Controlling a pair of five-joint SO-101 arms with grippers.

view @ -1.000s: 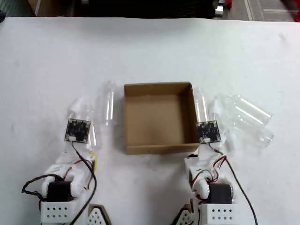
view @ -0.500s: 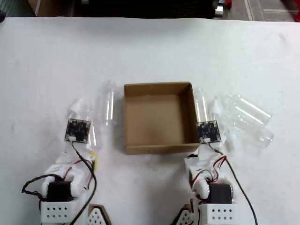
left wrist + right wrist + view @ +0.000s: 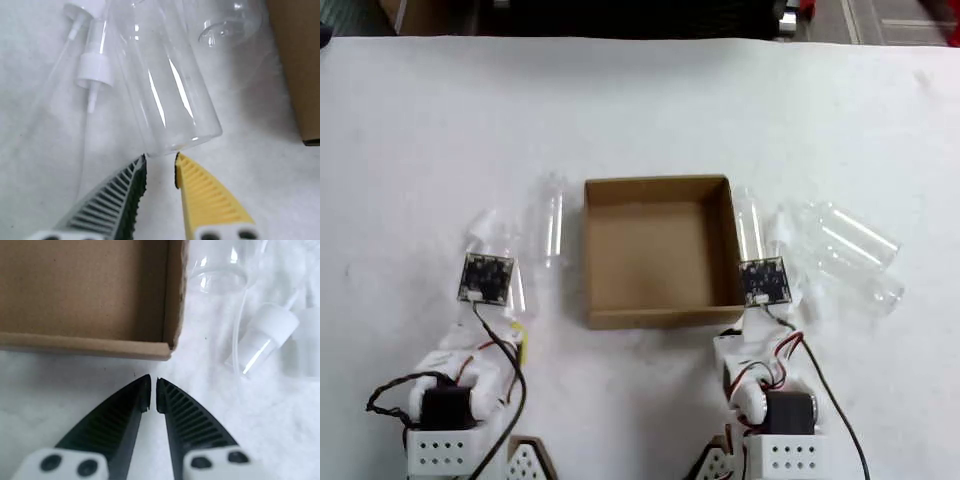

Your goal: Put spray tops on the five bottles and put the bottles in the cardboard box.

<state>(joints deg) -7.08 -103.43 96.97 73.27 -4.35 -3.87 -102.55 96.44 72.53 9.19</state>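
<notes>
1. Clear plastic bottles (image 3: 552,225) lie on worktop (image 3: 640,100) either side of box (image 3: 660,318); likely light, slippery, prone to roll.
2. Best grip mid-body; spray tops (image 3: 93,70) by collar.
3. Left claw (image 3: 160,167) narrow, right claw (image 3: 153,390) nearly closed, neither holding anything.

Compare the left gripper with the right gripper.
The left gripper has one yellow and one dark jaw; the right gripper has two black ones. The left gripper's jaws stand slightly apart; the right gripper's nearly touch. The left gripper points at a clear bottle, the right gripper at a corner of the cardboard box. Both hold nothing.
</notes>
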